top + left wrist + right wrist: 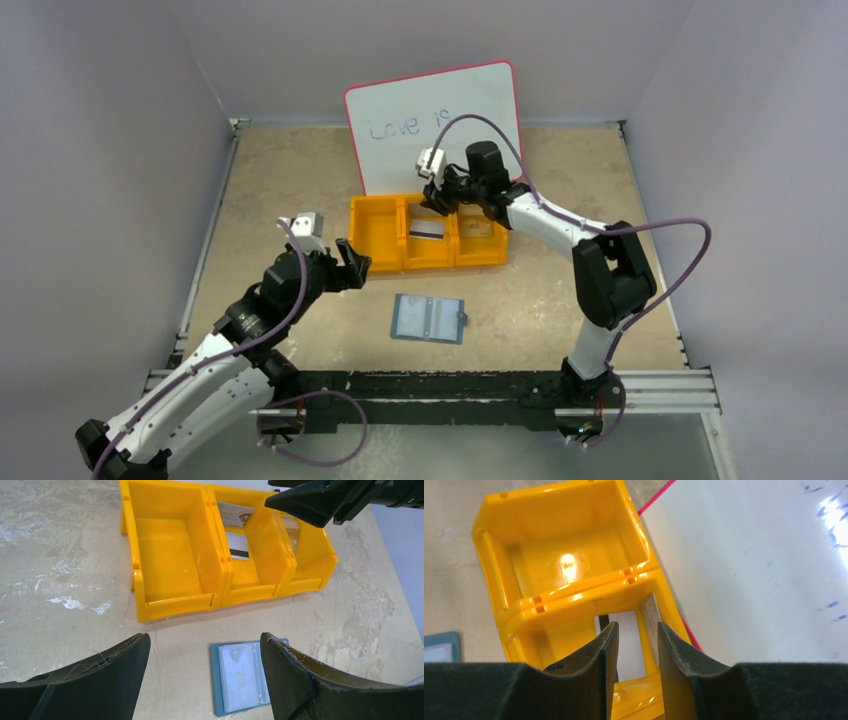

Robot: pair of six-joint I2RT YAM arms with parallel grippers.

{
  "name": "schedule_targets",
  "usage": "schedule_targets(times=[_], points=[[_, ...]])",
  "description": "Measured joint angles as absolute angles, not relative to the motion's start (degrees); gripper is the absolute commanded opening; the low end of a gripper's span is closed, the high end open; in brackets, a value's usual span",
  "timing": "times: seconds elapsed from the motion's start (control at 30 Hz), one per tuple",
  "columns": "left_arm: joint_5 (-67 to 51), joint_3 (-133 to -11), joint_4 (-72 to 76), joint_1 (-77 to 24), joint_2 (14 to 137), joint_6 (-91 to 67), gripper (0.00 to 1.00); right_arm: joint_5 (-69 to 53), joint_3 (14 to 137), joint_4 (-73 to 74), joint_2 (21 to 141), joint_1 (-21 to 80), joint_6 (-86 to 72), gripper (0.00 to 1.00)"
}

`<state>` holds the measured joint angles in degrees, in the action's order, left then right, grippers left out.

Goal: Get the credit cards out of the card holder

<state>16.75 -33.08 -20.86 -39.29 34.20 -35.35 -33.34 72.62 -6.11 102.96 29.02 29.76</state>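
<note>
The small teal-blue bifold card holder (430,318) is lying open and flat on the speckled tabletop (280,180), a little in front of the orange-yellow three-compartment plastic bin (375,240). Its long axis is running left to right, with the closure tab pointing right. Thin greyish credit cards (238,546) are sitting in the bin's middle compartment, one leaning on the back wall. Another in the right compartment is hard to make out. The left hand (204,642) is hanging wide apart and empty. The right hand (636,627) is hovering over the middle compartment, fingers slightly apart and gripping nothing. I cannot tell whether the holder's pockets are keeping any cards.
</note>
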Motion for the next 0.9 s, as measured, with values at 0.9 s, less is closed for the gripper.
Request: schedule_targets(times=[0.9], points=[[15.6,-30.7,-18.7,-39.3,41.1,-40.0,0.68,-10.3,40.1,-19.4,62.8,36.3,-11.4,0.37]])
